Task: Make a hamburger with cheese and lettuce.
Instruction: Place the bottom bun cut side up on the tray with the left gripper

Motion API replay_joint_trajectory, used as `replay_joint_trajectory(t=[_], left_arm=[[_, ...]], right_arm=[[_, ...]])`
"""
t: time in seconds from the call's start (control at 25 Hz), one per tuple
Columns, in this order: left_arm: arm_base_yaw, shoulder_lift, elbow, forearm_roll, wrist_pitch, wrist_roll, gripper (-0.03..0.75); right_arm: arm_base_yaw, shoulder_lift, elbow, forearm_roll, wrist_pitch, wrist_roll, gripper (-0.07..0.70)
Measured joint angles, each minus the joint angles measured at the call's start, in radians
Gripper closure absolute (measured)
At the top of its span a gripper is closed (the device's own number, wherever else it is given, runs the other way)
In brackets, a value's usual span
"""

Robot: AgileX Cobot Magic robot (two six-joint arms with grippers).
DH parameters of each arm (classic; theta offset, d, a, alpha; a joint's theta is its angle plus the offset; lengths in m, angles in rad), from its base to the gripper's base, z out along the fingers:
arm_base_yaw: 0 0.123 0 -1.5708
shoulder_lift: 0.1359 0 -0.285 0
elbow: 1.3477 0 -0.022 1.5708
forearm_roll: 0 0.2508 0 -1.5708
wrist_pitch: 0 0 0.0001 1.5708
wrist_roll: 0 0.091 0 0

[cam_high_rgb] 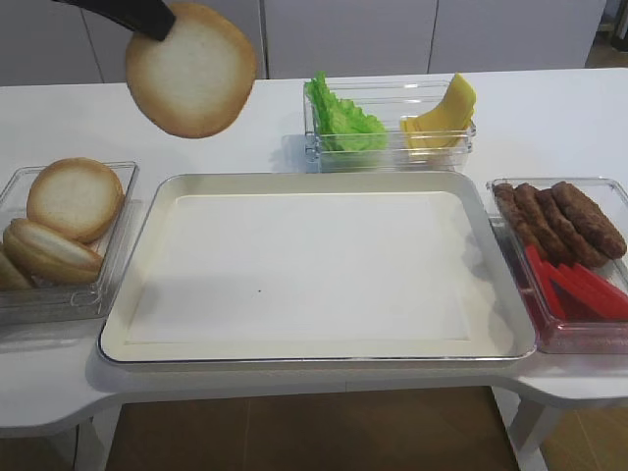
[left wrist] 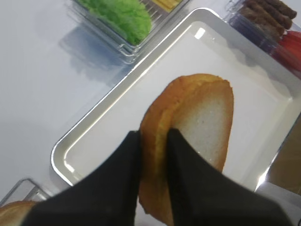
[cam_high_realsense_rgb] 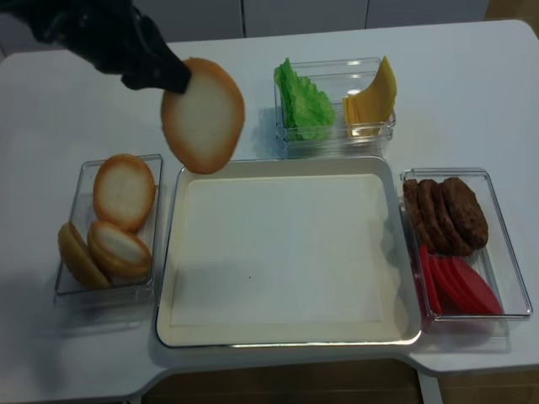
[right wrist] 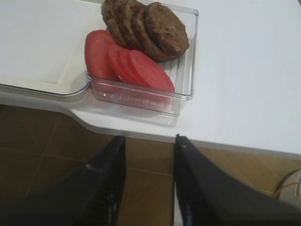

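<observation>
So, left claw (left wrist: 154, 155) pinching bun half (left wrist: 197, 141) by rim, hanging edge-down above tray's (cam_high_rgb: 137, 245) left side. Looks light, spongy, dents easy, so rim grip seems right. Right claw (right wrist: 149, 141) spread, empty, hovering off desk (right wrist: 244, 70) edge beside patty bin (right wrist: 186, 89).

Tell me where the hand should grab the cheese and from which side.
Pinch the curved upper edge of the cheese from above. The thin slices stand on end in the clear container, so their tops rise past its walls while the sides are boxed in.
</observation>
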Motion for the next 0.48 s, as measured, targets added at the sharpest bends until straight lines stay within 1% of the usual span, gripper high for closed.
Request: replay_joint_trajectory(t=[0.2, 0.32, 0.48], left_arm=[[-0.056, 0.059, 0.000, -0.005, 0.000, -0.064, 0.594], [-0.079, 0.109, 0.000, -0.011, 0.000, -0.080, 0.594], [-0.099, 0.170, 0.000, -0.065, -0.004, -0.085, 0.595]], right_arm=[[0.000, 0.000, 0.000, 0.000, 0.000, 0.000, 0.351], [0.000, 0.000, 0.000, 0.000, 0.000, 0.000, 0.351], [0.000, 0.000, 0.000, 0.000, 0.000, 0.000, 0.351]])
